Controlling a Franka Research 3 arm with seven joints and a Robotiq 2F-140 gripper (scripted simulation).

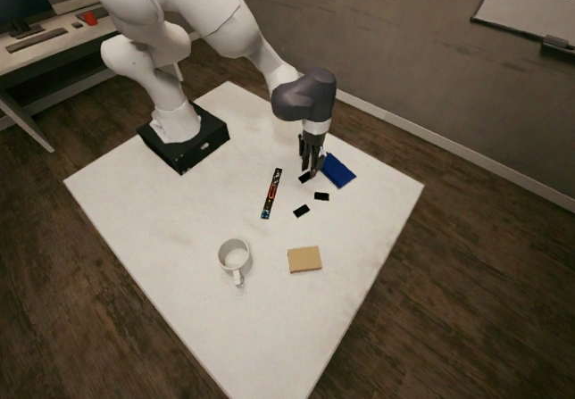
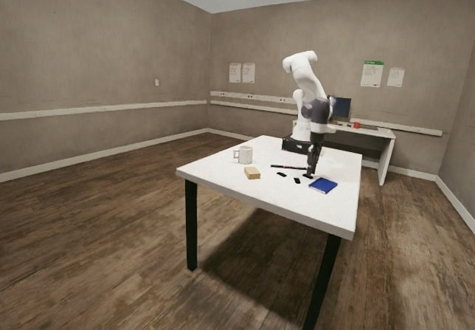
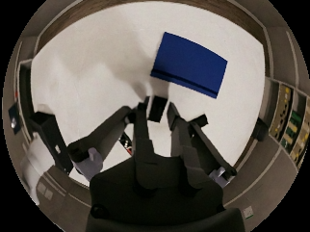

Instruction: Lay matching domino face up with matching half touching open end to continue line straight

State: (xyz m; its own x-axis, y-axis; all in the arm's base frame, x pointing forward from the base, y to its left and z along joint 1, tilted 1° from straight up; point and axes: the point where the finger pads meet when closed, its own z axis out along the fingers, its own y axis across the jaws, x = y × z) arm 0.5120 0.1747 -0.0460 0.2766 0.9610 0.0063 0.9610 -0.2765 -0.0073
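Black backs show on three dominoes that lie flat, face down, on the white bench [image 1: 168,221] [image 2: 226,173] [image 3: 96,75]. In the top view, 12 o'clock is the top edge. The fingers [image 1: 308,172] [image 2: 310,174] point down around the first domino [image 1: 304,177] [image 2: 307,176] [image 3: 157,111]. They are a little bit open, not wide, and they do not squeeze it. I can't tell if one side touches it. The blue book [image 1: 337,170] [image 2: 323,185] [image 3: 190,63] is near, at 3 o'clock from this domino. The second domino [image 1: 321,196] [image 2: 296,180] [image 3: 203,120] is at 5 o'clock from it, and the third domino [image 1: 301,211] [image 2: 281,174] is at 6 o'clock. The line [image 1: 271,193] [image 2: 287,167] [image 3: 126,142] is at 8 o'clock from the first domino. It goes straight from 1 o'clock down to 7 o'clock, with blue dots at the low end. Its other dots are too small to read. I can't tell which black domino is the match, as the dots are hidden. The tan block [image 1: 304,259] [image 2: 251,173] is at 6 o'clock from the third domino. The white mug [image 1: 234,254] [image 2: 245,155] is at 7 o'clock from the line.
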